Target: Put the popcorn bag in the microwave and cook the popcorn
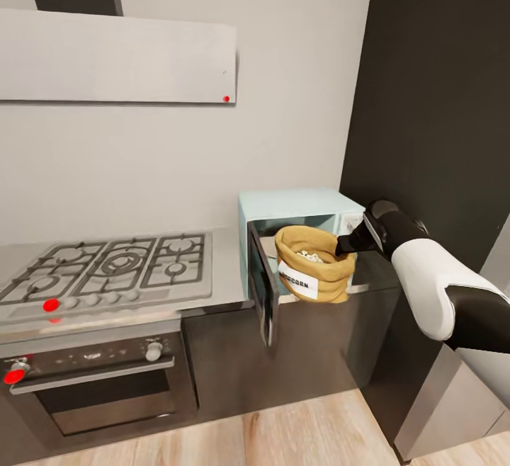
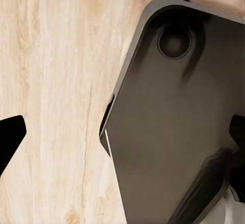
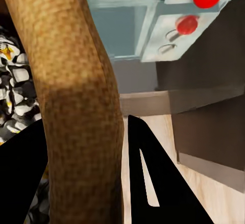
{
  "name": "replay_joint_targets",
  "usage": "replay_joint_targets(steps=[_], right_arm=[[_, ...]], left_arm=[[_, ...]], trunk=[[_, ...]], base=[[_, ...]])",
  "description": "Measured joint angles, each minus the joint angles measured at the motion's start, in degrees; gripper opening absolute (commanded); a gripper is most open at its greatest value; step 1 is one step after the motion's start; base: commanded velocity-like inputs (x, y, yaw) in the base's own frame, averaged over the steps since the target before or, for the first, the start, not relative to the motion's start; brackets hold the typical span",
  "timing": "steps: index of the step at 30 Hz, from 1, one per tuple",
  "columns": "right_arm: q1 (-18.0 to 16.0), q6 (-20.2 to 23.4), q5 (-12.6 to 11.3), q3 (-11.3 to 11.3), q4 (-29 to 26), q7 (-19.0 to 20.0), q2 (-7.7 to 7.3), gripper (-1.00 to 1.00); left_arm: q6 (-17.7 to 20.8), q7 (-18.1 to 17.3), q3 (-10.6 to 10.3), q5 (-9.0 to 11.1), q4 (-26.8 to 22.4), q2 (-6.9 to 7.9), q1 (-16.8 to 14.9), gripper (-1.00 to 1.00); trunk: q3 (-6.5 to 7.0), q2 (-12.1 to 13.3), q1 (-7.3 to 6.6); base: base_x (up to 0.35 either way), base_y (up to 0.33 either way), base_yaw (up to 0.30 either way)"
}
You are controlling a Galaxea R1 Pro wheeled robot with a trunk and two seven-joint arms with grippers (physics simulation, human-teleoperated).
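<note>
While right pincer clamps popcorn bag rim at microwave mouth, wrist view reveals popcorn.

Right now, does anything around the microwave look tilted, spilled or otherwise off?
Yes. The popcorn bag hangs tilted at the mouth of the open microwave, half out over the countertop, held by its rim in the right tool. Nothing looks spilled: the popcorn sits inside the bag.
</note>
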Motion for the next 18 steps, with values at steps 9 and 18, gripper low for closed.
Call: replay_joint_targets(steps=[9,18], right_arm=[[0.0,0.0,0.0,0.0,0.0,0.0,0.03,-1.0],[0.0,-0.1,1.2,0.4,0.4,0.1,0.03,-1.0]], left_arm=[[0.0,0.0,0.0,0.0,0.0,0.0,0.0,1.0],[0.0,0.0,0.0,0.0,0.0,0.0,0.0,1.0]], trunk=[[0.0,0.0,0.0],[-0.01,0.0,0.0]], base=[[0.284,0.0,0.0],[0.282,0.0,0.0]])
